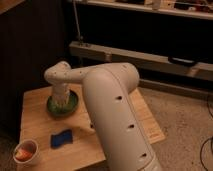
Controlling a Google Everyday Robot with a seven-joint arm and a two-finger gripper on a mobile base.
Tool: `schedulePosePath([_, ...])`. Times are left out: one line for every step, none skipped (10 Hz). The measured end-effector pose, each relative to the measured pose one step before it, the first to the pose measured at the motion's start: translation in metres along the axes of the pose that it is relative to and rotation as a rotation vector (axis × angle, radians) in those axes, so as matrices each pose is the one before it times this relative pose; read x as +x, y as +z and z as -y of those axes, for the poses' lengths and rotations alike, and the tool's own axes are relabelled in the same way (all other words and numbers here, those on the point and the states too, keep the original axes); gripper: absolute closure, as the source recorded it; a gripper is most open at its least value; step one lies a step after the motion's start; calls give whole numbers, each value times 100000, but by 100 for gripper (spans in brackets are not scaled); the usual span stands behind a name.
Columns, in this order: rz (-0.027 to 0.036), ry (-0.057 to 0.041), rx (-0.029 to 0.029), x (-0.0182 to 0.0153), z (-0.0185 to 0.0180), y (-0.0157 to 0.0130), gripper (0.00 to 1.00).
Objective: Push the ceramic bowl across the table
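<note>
Pale plank-grained wood is forming the small rectangular surface (37,117), which is standing on a speckled floor (180,125) in a dim room. Nearest, at the front left corner, a small white bowl (26,151) is sitting with something orange inside; what the orange thing is cannot be made out. Just behind it and to the right, a flat blue pad (61,138) is lying on the wood, well apart from the dishes. The robot's thick white arm (112,105) is rising from the bottom edge, where it is being cut off, and it is hiding much of the surface's right half. Farther back, on the left part near the far edge, the ceramic bowl (73,104) is sitting upright with its mouth facing up; being round, it is showing no long axis and pointing no particular way. The tool (61,101) is reaching straight down into this bowl, closed, and the wrist is covering the bowl's middle, so only the green rim is showing around it. Beyond, a long pale metal rail (150,57) is running across dark furniture.
</note>
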Motion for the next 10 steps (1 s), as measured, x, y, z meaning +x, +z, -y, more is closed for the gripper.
schedulePosePath([-1604, 715, -16, 887, 401, 397, 100])
schedulePosePath([-1174, 1416, 262, 912, 1045, 339, 100])
schedulePosePath([-794, 1346, -66, 548, 778, 262, 100])
schedulePosePath([-732, 479, -321, 353, 48, 312, 100])
schedulePosePath([-559, 539, -674, 482, -27, 268, 100])
schedulePosePath([-255, 856, 331, 281, 576, -31, 100])
schedulePosePath([-606, 782, 738, 485, 700, 27, 100])
schedulePosePath([-523, 597, 419, 473, 564, -6, 100])
schedulePosePath([-408, 522, 505, 371, 644, -36, 100])
schedulePosePath([-497, 459, 532, 439, 706, -55, 100])
